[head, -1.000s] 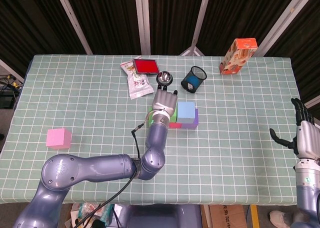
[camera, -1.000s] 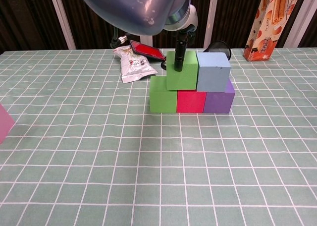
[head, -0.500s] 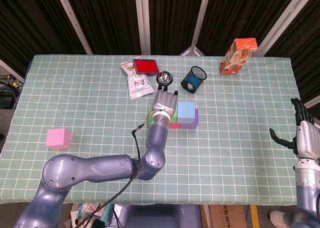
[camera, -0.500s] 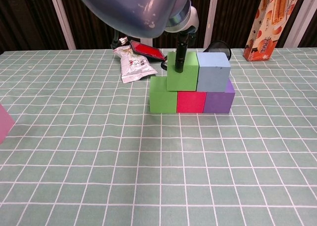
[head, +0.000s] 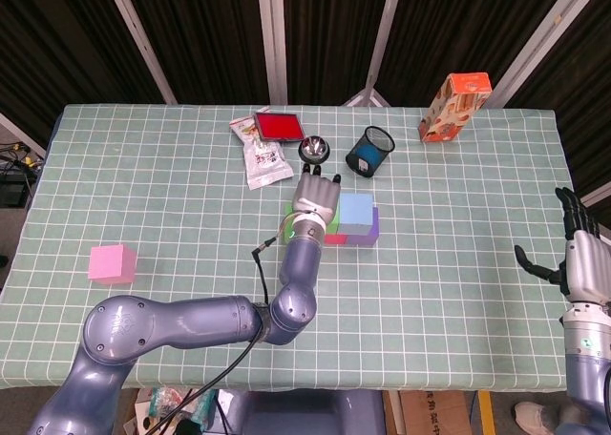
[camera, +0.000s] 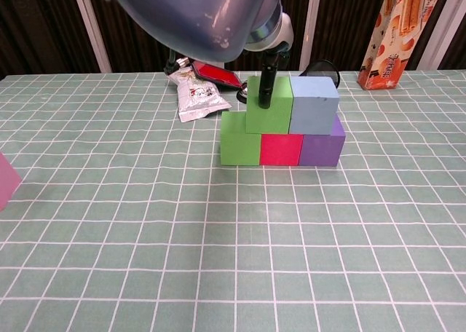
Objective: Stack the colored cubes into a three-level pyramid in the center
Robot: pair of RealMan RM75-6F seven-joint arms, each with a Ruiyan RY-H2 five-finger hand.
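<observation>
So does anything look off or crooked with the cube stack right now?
Nothing is toppled or spilled. The upper green cube and light blue cube sit level on the green, red and purple base row, with the left hand over the green one. The pink cube lies apart, near the table's left edge.

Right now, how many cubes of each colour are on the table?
Green cubes: 2
Red cube: 1
Purple cube: 1
Light blue cube: 1
Pink cube: 1
Total: 6
</observation>
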